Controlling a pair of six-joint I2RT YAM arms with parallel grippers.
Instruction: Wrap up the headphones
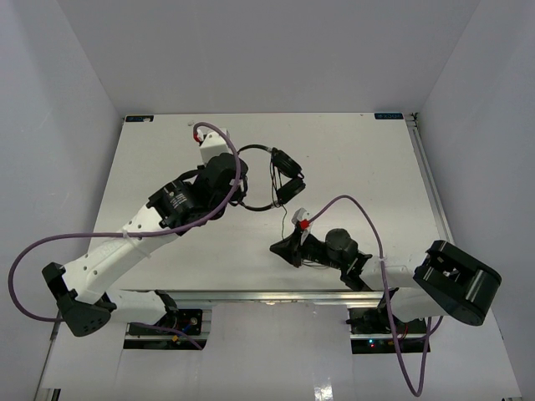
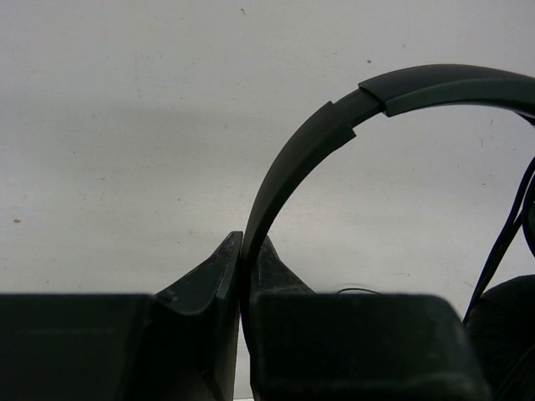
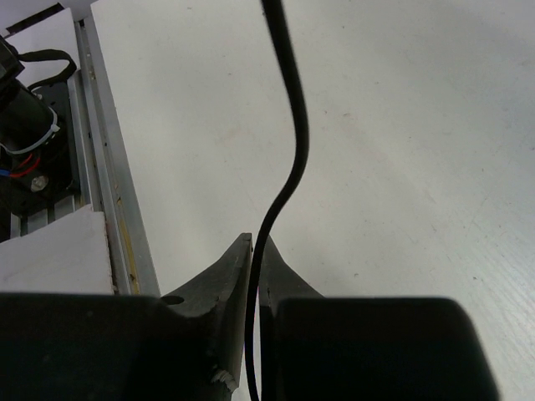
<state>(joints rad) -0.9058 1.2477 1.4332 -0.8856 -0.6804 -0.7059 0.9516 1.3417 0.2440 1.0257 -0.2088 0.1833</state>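
Looking from above, the headphones lie toward the far middle of the table, between the two arms. They seem light. The headband looks like a stiff, springy hoop that makes a firm handle, and the left gripper is pinched onto its left side. The cord looks thin and limp, apt to slip or kink, so it wants a gentle nip. The right gripper is closed on it. Only the wrist views show both grips plainly. Only the overhead view shows both earcups, close together at the hoop's right side.
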